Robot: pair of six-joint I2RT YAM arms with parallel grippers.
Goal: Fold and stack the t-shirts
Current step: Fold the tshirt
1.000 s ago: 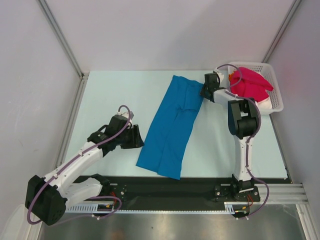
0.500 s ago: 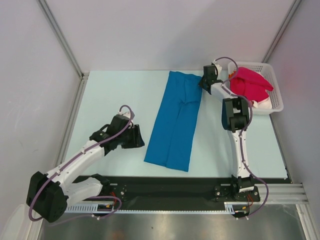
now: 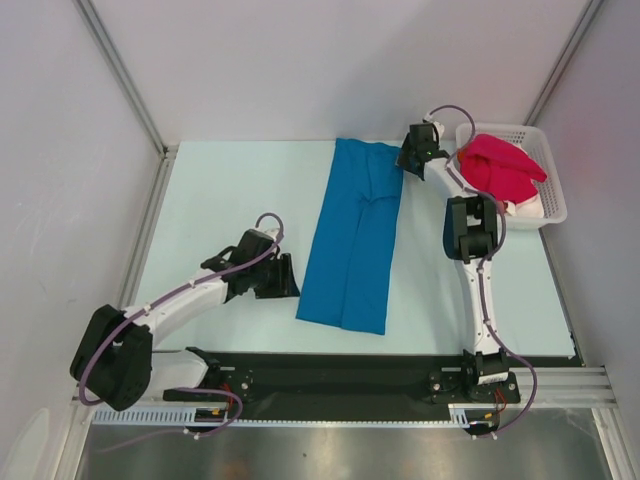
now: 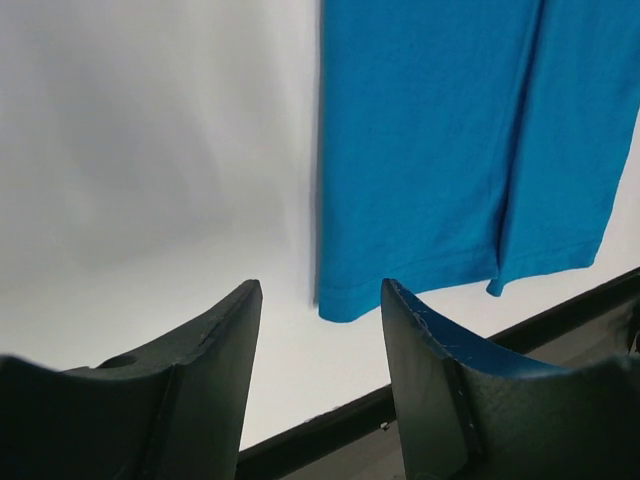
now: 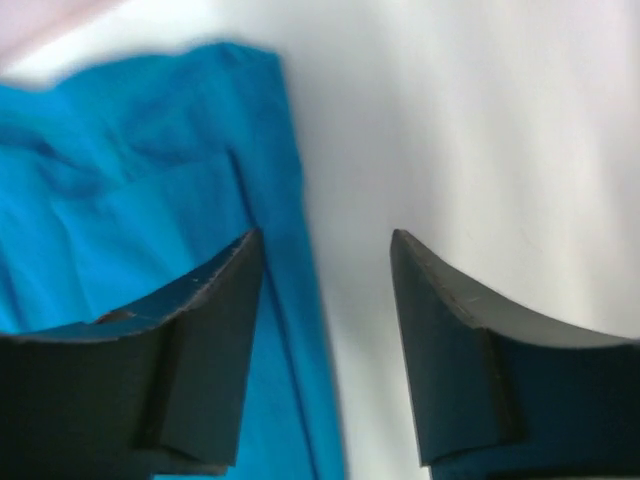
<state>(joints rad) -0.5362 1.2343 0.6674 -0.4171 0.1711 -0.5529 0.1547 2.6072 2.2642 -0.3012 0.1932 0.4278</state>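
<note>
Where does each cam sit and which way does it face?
Top external: fixed overhead behind the robot, looking down at the table, the blue t-shirt and the pink t-shirt in the basket; left hand and right hand show.
Left wrist: on the left wrist, facing the blue t-shirt's near corner; its own fingers show.
Right wrist: on the right wrist, facing the shirt's far right corner; its own fingers show.
Shared: all three see the blue t-shirt.

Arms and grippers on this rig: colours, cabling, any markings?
Left arm and right arm: white links, black joint housings, a purple cable looping along each. Left gripper and right gripper: matte black, with two broad curved fingers tapering to the tips, lightly scuffed. No markings or sleeves visible.
</note>
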